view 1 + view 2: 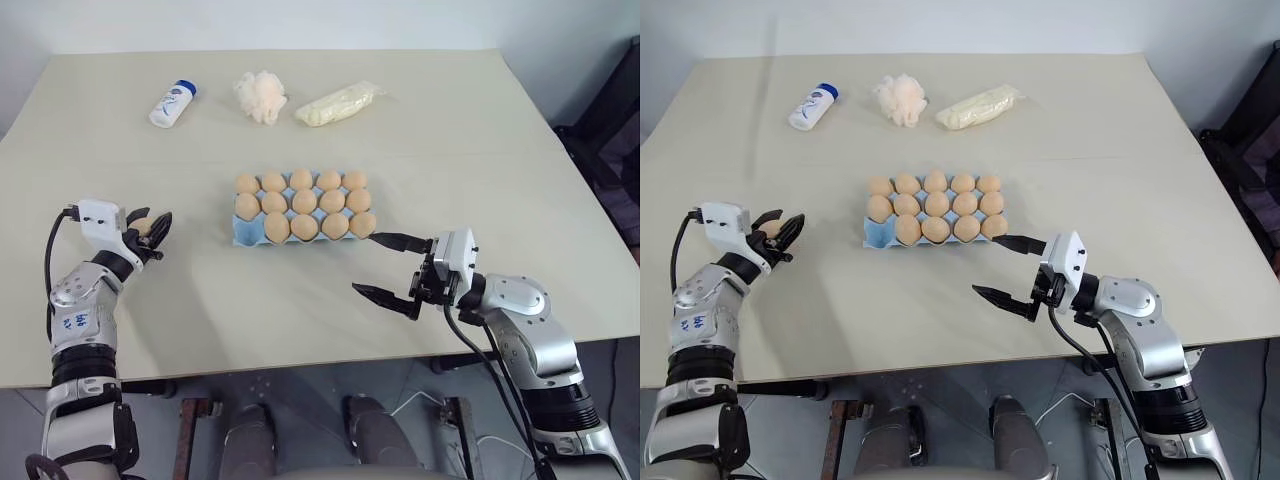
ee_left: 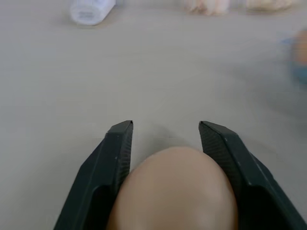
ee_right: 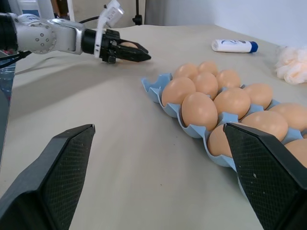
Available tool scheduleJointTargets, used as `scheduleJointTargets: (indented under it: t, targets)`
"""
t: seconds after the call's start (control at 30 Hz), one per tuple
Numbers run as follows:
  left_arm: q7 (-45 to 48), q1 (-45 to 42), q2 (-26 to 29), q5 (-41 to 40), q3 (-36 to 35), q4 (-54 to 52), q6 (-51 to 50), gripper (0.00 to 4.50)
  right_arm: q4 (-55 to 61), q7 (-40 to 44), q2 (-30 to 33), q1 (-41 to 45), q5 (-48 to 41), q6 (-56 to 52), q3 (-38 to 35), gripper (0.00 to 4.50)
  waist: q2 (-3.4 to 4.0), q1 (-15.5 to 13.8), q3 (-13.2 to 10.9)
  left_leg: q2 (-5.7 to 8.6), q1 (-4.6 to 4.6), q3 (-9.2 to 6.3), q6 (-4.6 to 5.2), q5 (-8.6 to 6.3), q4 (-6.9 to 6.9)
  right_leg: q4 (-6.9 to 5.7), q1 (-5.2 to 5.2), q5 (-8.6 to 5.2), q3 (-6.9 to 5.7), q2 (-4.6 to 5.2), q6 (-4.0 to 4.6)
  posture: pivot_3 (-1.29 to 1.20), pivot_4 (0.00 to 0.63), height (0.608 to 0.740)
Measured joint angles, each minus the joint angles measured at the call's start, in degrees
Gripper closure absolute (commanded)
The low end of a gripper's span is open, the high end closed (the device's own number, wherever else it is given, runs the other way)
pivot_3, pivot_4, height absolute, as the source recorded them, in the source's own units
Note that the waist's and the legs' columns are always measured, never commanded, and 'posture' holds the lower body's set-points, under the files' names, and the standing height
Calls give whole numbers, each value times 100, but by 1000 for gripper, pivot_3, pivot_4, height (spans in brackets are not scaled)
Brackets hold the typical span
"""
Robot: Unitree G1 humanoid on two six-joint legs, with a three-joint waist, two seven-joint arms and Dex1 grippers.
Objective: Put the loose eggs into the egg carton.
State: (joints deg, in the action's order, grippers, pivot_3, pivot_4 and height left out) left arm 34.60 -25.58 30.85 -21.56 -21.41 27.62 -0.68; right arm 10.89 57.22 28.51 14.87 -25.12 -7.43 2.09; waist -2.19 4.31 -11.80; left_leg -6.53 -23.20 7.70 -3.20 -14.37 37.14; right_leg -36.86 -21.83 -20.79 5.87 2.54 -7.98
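My left gripper [image 1: 150,230] is at the table's left side, shut on a loose tan egg [image 1: 140,224]. In the left wrist view the egg [image 2: 175,191] sits between the two black fingers [image 2: 115,148], close to the tabletop. The light-blue egg carton [image 1: 243,237] lies at the table's middle with several eggs [image 1: 303,203] in its cups; its front-left cup is empty. My right gripper [image 1: 365,263] stands open just right of the carton's front right corner, pointing left with nothing between its fingers. The right wrist view also shows the carton [image 3: 154,87] and the left gripper [image 3: 139,55].
At the table's far side lie a white bottle with a blue cap [image 1: 172,104], a fluffy white puff ball [image 1: 261,96] and a clear bag of whitish stuff [image 1: 338,103]. Bare tabletop [image 1: 200,300] stretches between my left gripper and the carton. A dark object [image 1: 610,130] stands beyond the table's right edge.
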Motion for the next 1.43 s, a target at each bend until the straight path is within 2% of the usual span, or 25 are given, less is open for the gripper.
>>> scheduleJointTargets:
  t: [0.07,0.2,0.47,0.57,0.67,0.7,0.77,0.9,1.13,1.43]
  targets:
    - [436,61,-149,-317,151,-726,-41,2195,3,-3,0,1,1,4,0,0,-1,-59,0,-1,1,-1,-1,1,0,-1,0,0,0,-2,0,0,150,740]
    - [772,-106,-331,-372,729,-1546,-315,2195,2,-7,-2,24,29,11,5,0,0,-137,0,2,6,-1,1,2,9,0,10,0,3,-2,0,0,150,740]
    - [1355,-385,-541,-242,1592,-1410,-574,2195,1,-41,-9,66,58,11,5,0,0,-101,0,1,8,-2,1,2,3,1,6,0,6,-6,0,0,150,740]
    - [1427,-520,-539,-81,1651,-997,-545,1608,16,-86,-28,84,57,-20,7,0,0,-110,0,1,6,-1,1,2,6,2,4,0,6,-5,0,0,150,740]
    - [1435,-557,-538,37,1663,-823,-415,643,76,-143,-54,93,54,-40,12,0,0,-114,0,1,4,-2,2,2,6,3,5,0,7,-4,0,0,150,740]
    - [1430,-567,-536,70,1663,-786,-364,343,107,-167,-60,91,53,-47,13,0,0,-116,0,1,4,-2,2,2,6,3,5,0,7,-4,0,0,150,740]
    - [1448,-540,-440,87,1630,-752,-295,343,237,-209,-63,57,46,-85,11,0,0,-108,0,-1,4,-2,1,2,2,2,1,0,7,-5,0,0,150,740]
    - [1581,-255,210,43,1139,-796,-232,343,338,-230,5,-118,16,-171,-20,0,0,-77,0,-6,5,2,-2,0,-5,-3,-8,-3,8,-10,6,0,150,740]
    - [2124,981,1113,-130,597,-1352,-339,343,429,-233,127,-238,-81,-283,-112,0,0,-112,0,-8,3,7,-1,-4,-6,2,-9,-5,7,-5,11,0,150,740]
    - [1882,1978,1211,-172,104,-2155,-416,343,237,-40,274,-204,-159,-296,-252,0,-1,-107,1,-9,4,8,14,-21,-11,2,-10,-7,5,-1,19,0,150,740]
